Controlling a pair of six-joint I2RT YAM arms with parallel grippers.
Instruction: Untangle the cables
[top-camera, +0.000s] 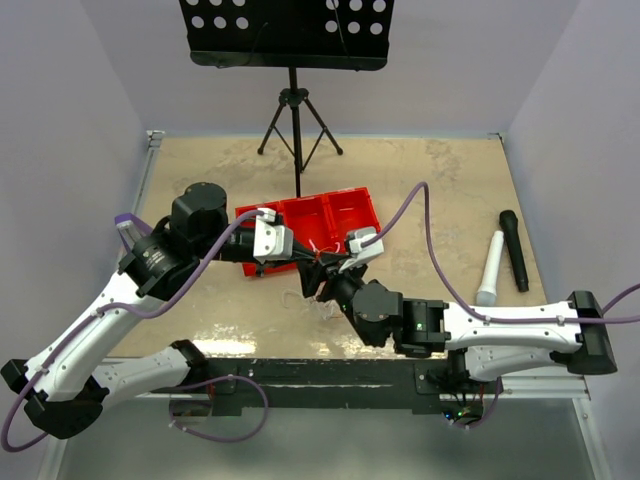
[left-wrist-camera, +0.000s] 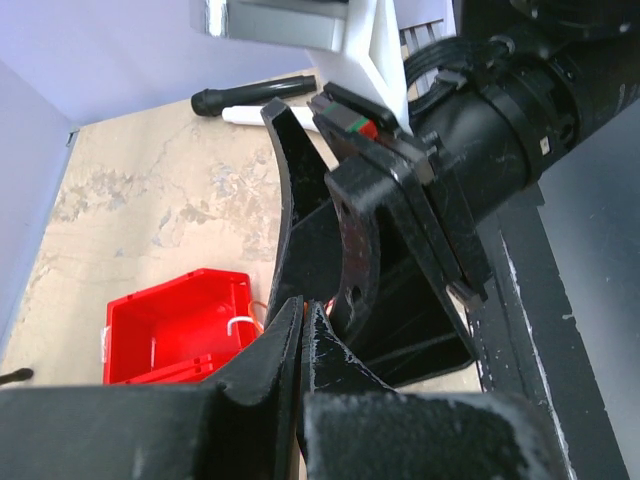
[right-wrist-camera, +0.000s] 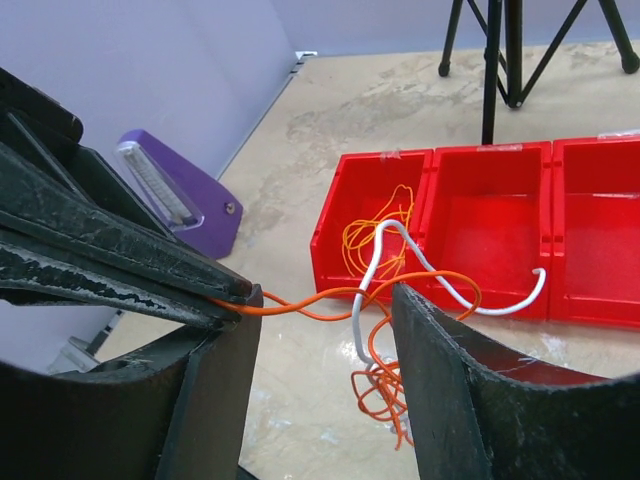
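Note:
The cables are a loose tangle of orange strands (right-wrist-camera: 385, 385) and one white cable (right-wrist-camera: 372, 262) on the table in front of the red tray (right-wrist-camera: 372, 170). The white cable arches over the tray's front wall. A thin yellow-orange coil (right-wrist-camera: 375, 232) lies in the tray's left compartment. My left gripper (left-wrist-camera: 302, 308) is shut on an orange strand (right-wrist-camera: 300, 303) that runs slack to the tangle. Its fingers (right-wrist-camera: 120, 250) enter the right wrist view from the left. My right gripper (right-wrist-camera: 325, 295) is open, its jaws on either side of that strand. From above, both grippers (top-camera: 312, 272) meet at the tray's front edge.
The red three-compartment tray (top-camera: 345, 207) sits mid-table. A white microphone (top-camera: 490, 268) and a black one (top-camera: 514, 250) lie at the right. A music stand tripod (top-camera: 295, 115) stands at the back. A purple object (right-wrist-camera: 170, 195) sits at the left wall.

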